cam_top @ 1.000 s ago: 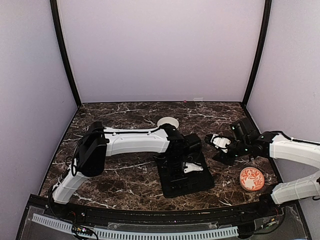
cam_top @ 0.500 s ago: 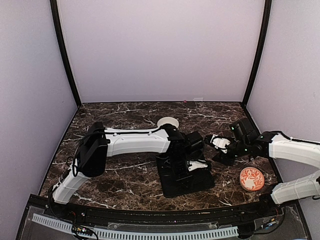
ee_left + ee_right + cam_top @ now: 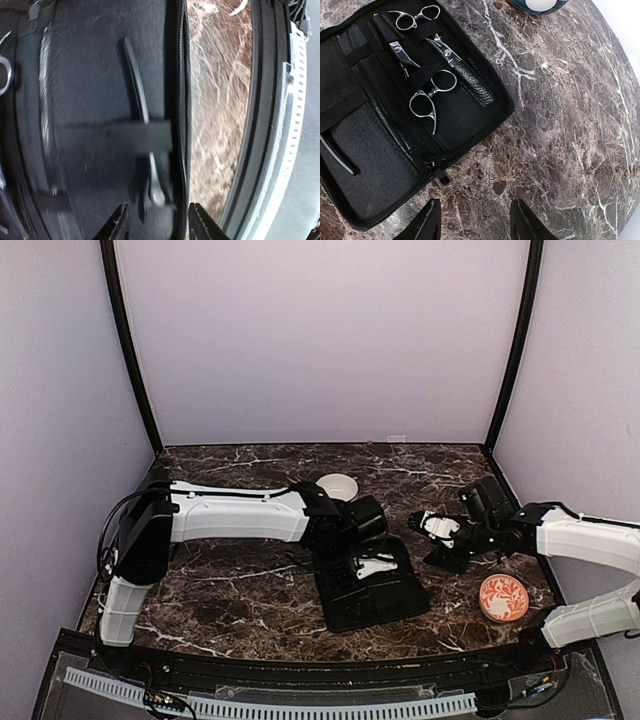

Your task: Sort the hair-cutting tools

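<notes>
A flat black case (image 3: 375,595) lies open on the marble. In the right wrist view it holds two silver scissors with ring handles (image 3: 427,98), a tool with a textured black handle (image 3: 468,71) and a thin black stick (image 3: 337,155) in the other half. My left gripper (image 3: 370,558) hovers low over the case, open. Its fingertips (image 3: 119,221) straddle a slender tool (image 3: 140,97) that is tucked under an elastic strap (image 3: 120,136). My right gripper (image 3: 424,530) is open and empty over bare marble just right of the case, by the zipper pull (image 3: 441,175).
A white bowl (image 3: 337,485) stands behind the case, beside the left arm. An orange patterned dish (image 3: 503,597) sits at the front right, near the right arm. The table's black front rail (image 3: 265,125) runs close to the case.
The left arm's elbow has swung back and to the left, and its gripper has shifted slightly over the case. The right arm has barely moved.
</notes>
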### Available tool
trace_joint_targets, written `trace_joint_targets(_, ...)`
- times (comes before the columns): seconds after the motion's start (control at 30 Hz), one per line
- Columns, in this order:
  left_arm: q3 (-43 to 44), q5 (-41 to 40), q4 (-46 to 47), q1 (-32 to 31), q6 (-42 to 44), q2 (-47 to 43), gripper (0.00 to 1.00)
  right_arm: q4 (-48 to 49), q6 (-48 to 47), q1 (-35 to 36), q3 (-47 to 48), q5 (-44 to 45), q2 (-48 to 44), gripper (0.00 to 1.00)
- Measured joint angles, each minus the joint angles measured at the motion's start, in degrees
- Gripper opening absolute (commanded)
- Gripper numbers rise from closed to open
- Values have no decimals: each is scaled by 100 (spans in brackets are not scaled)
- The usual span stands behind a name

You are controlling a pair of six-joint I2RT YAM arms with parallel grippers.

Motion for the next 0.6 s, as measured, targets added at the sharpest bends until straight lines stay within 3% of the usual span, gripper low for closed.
trace_joint_targets(0.17,-640,-44,197,52,-127,-518,39,-70,-2,0,0,-48,74,47)
trace_joint_targets(0.37,-920,-120,354,101,-236,-636,20,-125,-2,0,0,-87,103,47)
trace_joint_targets(0.6,-933,-83,647,114,-289,-623,19,-144,-2,0,0,-105,129,47)
